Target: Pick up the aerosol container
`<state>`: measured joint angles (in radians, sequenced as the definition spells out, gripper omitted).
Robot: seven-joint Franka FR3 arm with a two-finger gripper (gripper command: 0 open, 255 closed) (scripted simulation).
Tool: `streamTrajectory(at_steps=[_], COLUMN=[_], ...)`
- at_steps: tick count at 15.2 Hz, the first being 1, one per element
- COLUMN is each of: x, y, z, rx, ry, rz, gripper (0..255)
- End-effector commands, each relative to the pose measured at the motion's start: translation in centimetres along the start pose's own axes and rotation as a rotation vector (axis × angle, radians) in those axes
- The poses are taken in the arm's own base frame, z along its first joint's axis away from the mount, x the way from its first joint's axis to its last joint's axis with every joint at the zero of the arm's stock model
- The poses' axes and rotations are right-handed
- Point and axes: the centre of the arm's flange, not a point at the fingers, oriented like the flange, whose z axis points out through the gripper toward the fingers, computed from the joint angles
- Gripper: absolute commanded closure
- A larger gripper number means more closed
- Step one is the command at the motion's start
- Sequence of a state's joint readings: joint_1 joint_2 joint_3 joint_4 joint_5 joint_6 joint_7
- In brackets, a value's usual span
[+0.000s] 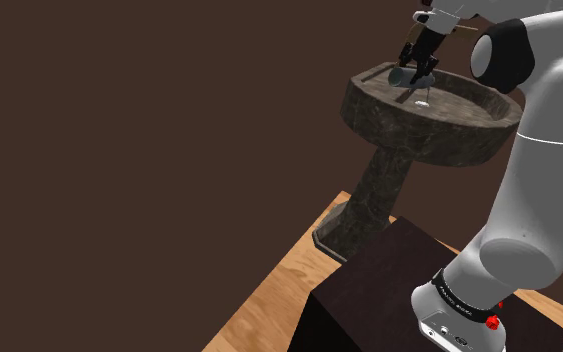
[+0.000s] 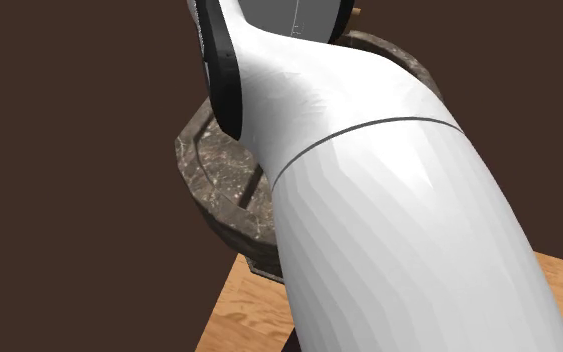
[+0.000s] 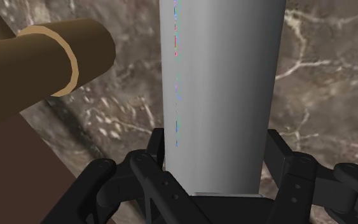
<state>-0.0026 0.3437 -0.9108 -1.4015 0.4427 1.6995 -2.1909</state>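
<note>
As the hand [image 3: 213,147] clasps — can [image 3: 222,76] between its fingers [image 3: 278,156].

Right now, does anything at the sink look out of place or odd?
Only the grey aerosol container: it is at the stone sink, beside the brown faucet, an unusual place for a can. The gripper clasps it. Nothing looks spilled or broken.
</note>
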Motion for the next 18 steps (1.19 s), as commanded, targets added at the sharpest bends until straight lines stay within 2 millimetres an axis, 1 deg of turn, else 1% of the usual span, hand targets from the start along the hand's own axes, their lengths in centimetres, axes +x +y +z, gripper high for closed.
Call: streamTrajectory(at_steps=[1,16,18], x=[0.0,0.7,0.7], y=[0.0,1.3,1.3], z=[0.1,-7.7,-7.8], rx=[0.000,0.000,0.000], ry=[0.000,0.000,0.000], rz=[0.000,0.000,0.000], gripper=[255,255,255])
